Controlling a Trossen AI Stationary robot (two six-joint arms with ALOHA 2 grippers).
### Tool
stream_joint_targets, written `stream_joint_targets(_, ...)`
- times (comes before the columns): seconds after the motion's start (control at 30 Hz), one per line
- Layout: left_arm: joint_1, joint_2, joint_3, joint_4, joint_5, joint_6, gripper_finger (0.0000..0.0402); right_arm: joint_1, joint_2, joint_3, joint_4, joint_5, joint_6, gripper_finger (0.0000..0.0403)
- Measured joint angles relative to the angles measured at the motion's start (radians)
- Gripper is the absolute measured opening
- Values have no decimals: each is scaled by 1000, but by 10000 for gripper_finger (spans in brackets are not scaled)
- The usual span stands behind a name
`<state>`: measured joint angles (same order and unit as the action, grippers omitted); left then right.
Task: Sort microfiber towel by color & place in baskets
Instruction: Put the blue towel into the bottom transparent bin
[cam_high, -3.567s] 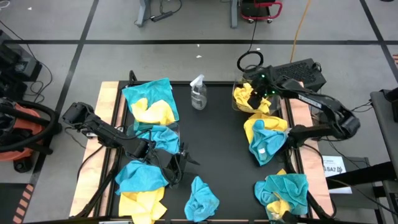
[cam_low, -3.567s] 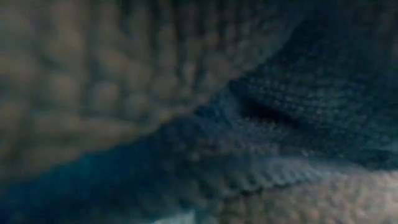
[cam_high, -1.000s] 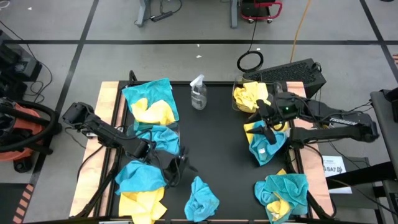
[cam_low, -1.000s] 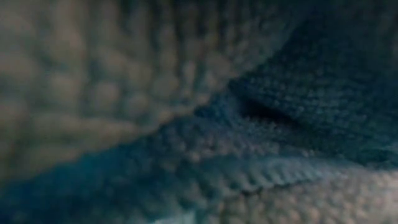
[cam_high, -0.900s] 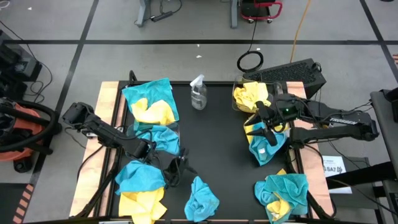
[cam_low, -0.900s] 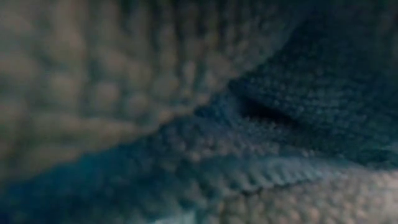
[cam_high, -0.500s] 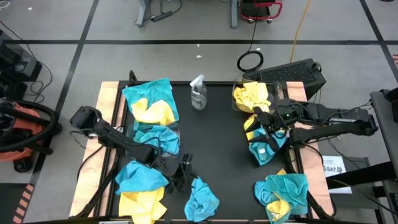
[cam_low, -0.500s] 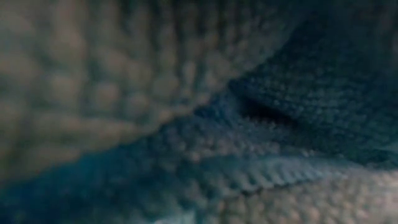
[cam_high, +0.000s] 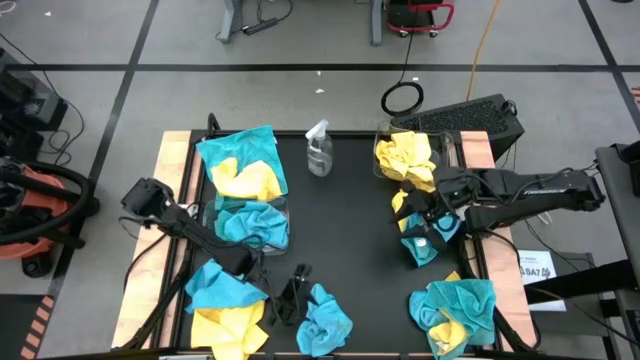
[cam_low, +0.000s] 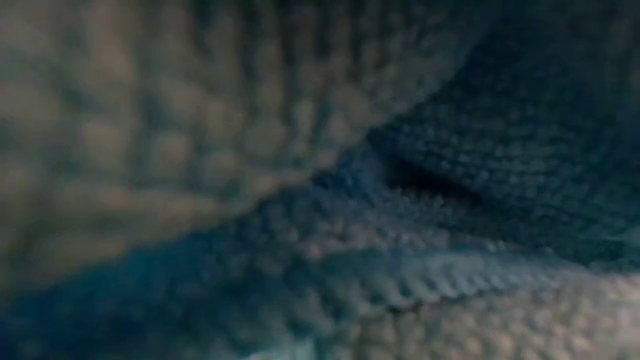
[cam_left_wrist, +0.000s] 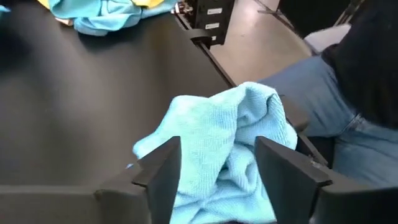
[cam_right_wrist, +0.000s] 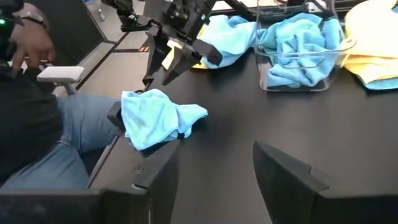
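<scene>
High view: left gripper (cam_high: 291, 293) is set low by the near table edge, just beside a lone teal towel (cam_high: 326, 318); fingers look spread, nothing held. Right gripper (cam_high: 424, 218) is placed over a mixed teal/yellow pile (cam_high: 418, 238) near the right edge; its finger gap cannot be told here. One clear basket (cam_high: 252, 222) holds teal cloths, the other (cam_high: 408, 155) holds yellow; more mixed heaps are seen at far left (cam_high: 240, 165), near left (cam_high: 228, 300) and near right (cam_high: 455, 308), with a spray bottle (cam_high: 318, 148) between the baskets. Risk w/ the right pile: teal and yellow overlap, so two colours could be pinched at once and mis-sorted.

Low view: lens is blocked by cloth weave; nothing usable.

Left wrist view: fingers (cam_left_wrist: 159, 171) stand wide, empty, w/ the teal towel (cam_left_wrist: 224, 149) crumpled between and just beyond them, at the table's very edge (a seated person's jeans are right behind). Risk: a shallow nip on a loose fold may slip, or the cloth may be pushed off the edge.

Right wrist view: own fingers (cam_right_wrist: 283, 176) are apart, nothing between them; the left gripper (cam_right_wrist: 166, 67) shows poised above the same towel (cam_right_wrist: 155, 117), soft, bunched, one corner trailing; the teal-filled basket (cam_right_wrist: 305, 53) sits beyond.
</scene>
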<state>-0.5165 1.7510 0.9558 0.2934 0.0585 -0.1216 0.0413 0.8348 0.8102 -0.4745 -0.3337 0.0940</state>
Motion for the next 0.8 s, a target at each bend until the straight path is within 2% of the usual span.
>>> stream_joint_targets(0.17,-3,47,0,63,0,-59,280,16,30,0,1,0,0,194)
stream_joint_targets(0.37,-16,124,0,230,0,-83,342,45,57,0,17,0,15,194)
stream_joint_targets(0.63,-23,243,56,238,-9,-83,352,98,62,0,23,0,38,194)
stream_joint_targets(0.8,-17,311,120,139,-9,-82,352,141,62,0,38,33,44,194)
